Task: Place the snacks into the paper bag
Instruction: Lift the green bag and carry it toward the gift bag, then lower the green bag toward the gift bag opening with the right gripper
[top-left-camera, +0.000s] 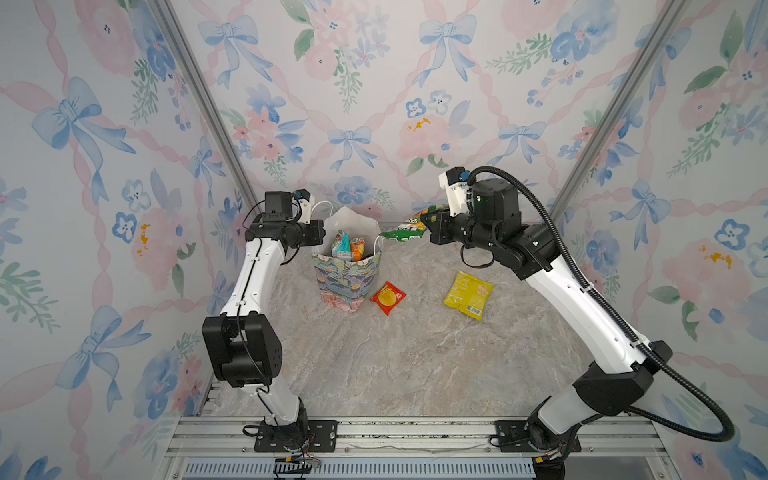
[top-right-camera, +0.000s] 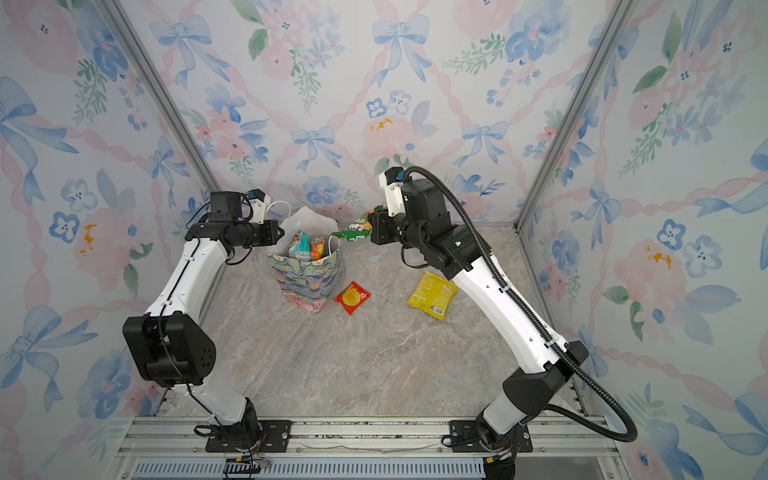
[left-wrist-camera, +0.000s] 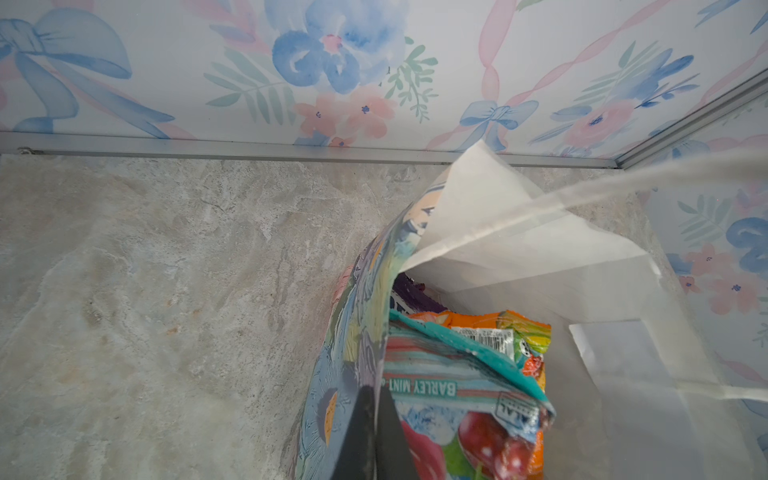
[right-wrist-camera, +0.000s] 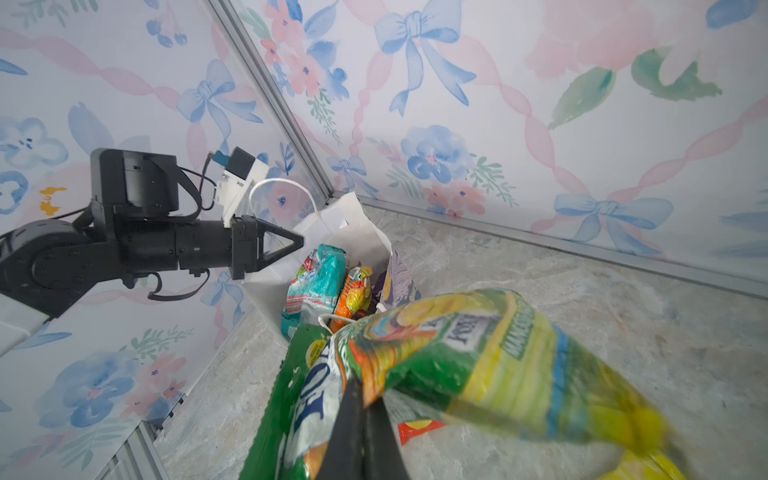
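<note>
tabletop (top-left-camera: 415, 353): two packets (top-left-camera: 387, 297) (top-left-camera: 468, 294); left claw (right-wrist-camera: 296, 242) tight on bag (top-left-camera: 347, 278), right claw (right-wrist-camera: 361, 399) on green pair (right-wrist-camera: 478, 357)

Green packet (right-wrist-camera: 498, 365) blurring, running off frame. Purple packet (left-wrist-camera: 411, 297) hiding behind teal packet (left-wrist-camera: 424, 365). Handle (left-wrist-camera: 623, 183) blurring. Red packet (top-left-camera: 387, 297) print, frame centre, showing too small.

I see the floral paper bag (top-left-camera: 347, 282) standing upright and open, with a teal packet (top-left-camera: 340, 246), an orange packet (top-left-camera: 358, 248) and a purple packet (left-wrist-camera: 411, 297) inside. Two green packets (top-left-camera: 401, 235) hang in the air just right of its mouth. A small red packet (top-left-camera: 387, 298) and a yellow bag (top-left-camera: 468, 294) lie flat on the surface (top-left-camera: 415, 357).
</note>
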